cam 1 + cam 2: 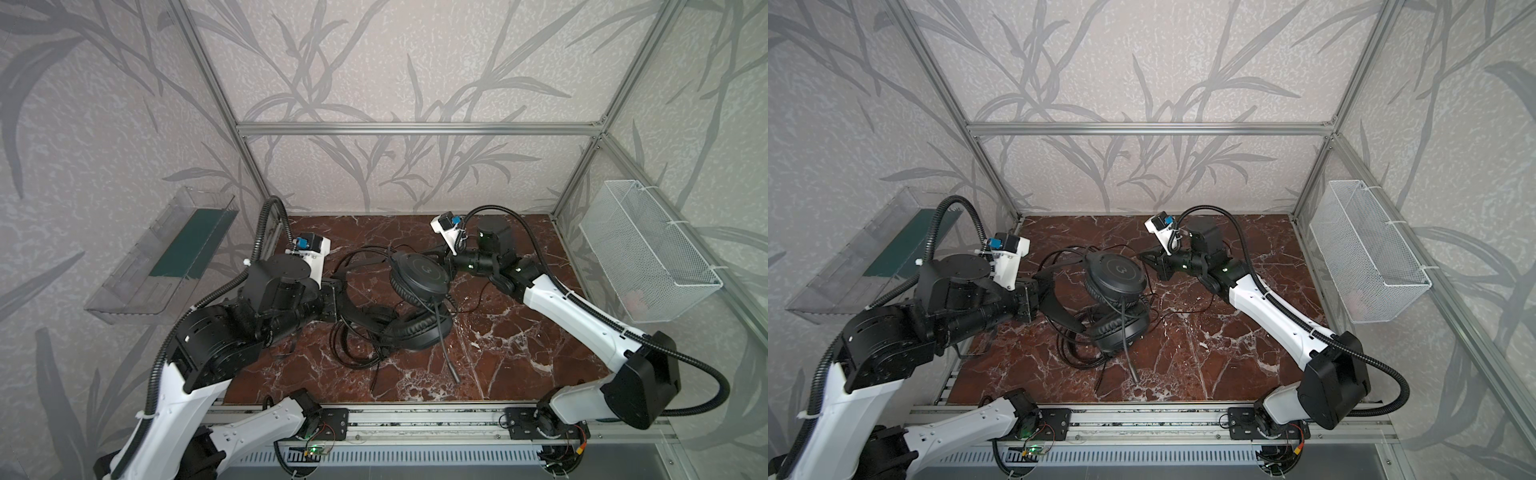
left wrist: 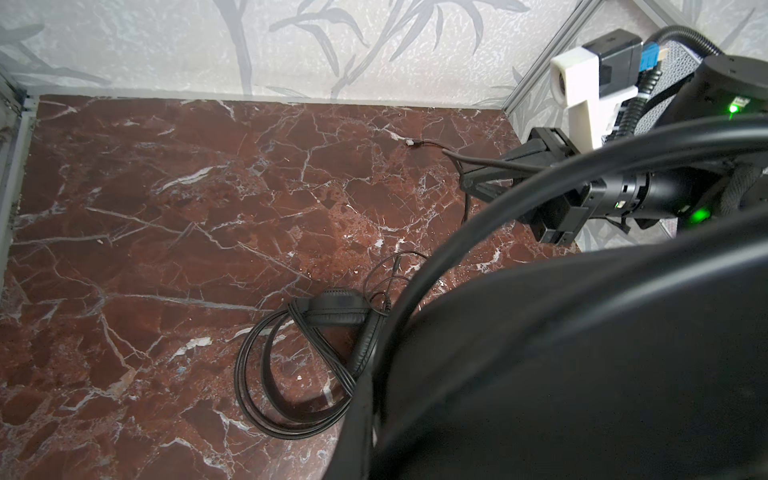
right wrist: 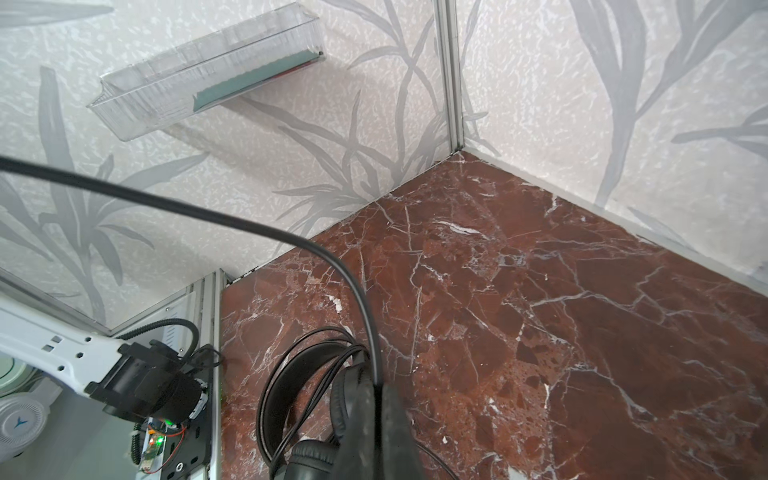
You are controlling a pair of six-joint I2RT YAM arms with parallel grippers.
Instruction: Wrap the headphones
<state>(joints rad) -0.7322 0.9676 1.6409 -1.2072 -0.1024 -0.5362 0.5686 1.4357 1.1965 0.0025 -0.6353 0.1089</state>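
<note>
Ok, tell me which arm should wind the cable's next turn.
Right, probably. The right gripper is shut on the thin black cable and could carry it round. The left gripper is shut on the upper headset, steadying it.

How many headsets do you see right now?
2. The lifted headset is held mid-table by the left gripper, top earcup facing up. The lower headset lies on the table beneath it, partly hidden, clearest in the left wrist view.

Your left arm and right arm show white shells over black joints. Ribbed black hoses run along both, with white camera mounts.
</note>
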